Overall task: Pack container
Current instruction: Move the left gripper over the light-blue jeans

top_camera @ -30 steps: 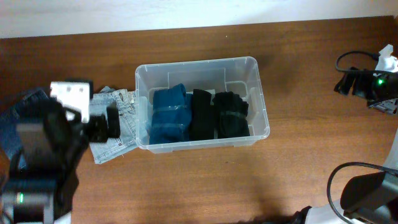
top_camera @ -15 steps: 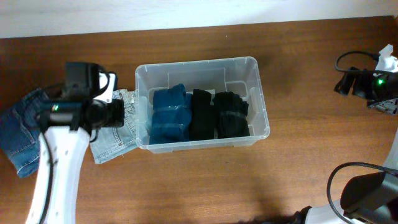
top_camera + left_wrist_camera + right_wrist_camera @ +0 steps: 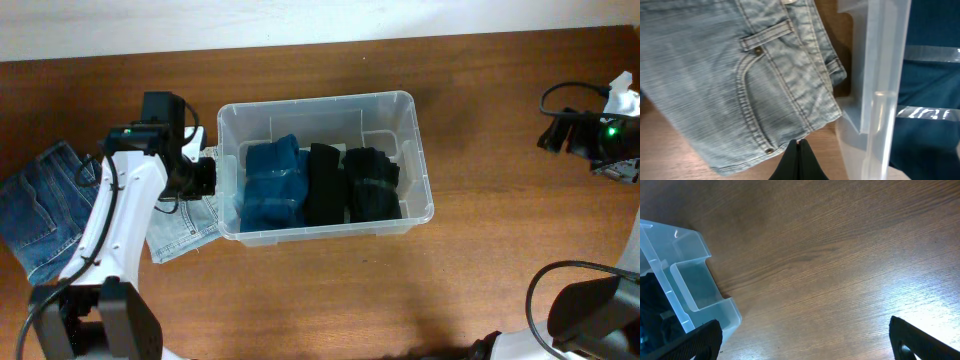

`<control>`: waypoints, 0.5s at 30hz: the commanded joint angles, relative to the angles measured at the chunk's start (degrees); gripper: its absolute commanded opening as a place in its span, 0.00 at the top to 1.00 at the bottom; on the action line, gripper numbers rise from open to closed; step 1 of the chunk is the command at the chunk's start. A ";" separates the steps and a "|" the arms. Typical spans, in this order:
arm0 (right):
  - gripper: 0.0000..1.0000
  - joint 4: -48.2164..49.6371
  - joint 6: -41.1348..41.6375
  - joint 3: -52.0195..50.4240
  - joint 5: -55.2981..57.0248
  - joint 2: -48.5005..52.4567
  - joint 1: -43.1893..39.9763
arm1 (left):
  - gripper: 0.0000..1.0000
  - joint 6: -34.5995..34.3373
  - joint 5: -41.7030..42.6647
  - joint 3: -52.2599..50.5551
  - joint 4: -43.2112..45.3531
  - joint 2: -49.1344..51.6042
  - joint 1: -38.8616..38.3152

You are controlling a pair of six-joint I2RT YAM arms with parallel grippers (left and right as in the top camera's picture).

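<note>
The container (image 3: 412, 150), a clear plastic bin, stands mid-table and holds a blue folded garment (image 3: 275, 187) and two black ones (image 3: 322, 183) (image 3: 371, 185). Light-blue jeans (image 3: 178, 232) lie flat against its left wall (image 3: 875, 100). My left gripper (image 3: 798, 144) is shut, its tips hanging above those jeans (image 3: 740, 75) beside the container. No fabric shows between the fingers. My right gripper (image 3: 805, 342) hangs open over bare wood, far right of the container's corner (image 3: 690, 275).
Dark-blue jeans (image 3: 40, 205) lie at the table's left edge, behind my left arm (image 3: 120, 215). The right arm (image 3: 595, 140) sits at the far right edge with its cable. The light jeans reach up to the container wall.
My left arm swung right across the light jeans to the container's left wall, and its gripper went from open to shut. The right arm has not moved.
</note>
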 commanded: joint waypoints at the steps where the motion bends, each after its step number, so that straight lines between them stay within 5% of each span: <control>1: 0.02 0.02 -0.42 0.59 0.09 0.02 -0.22 | 0.99 -0.98 4.33 0.57 0.28 1.07 -0.17; 15: 0.02 0.02 -0.42 0.59 0.09 0.02 -0.22 | 0.99 -1.01 12.20 0.57 1.53 1.11 -1.16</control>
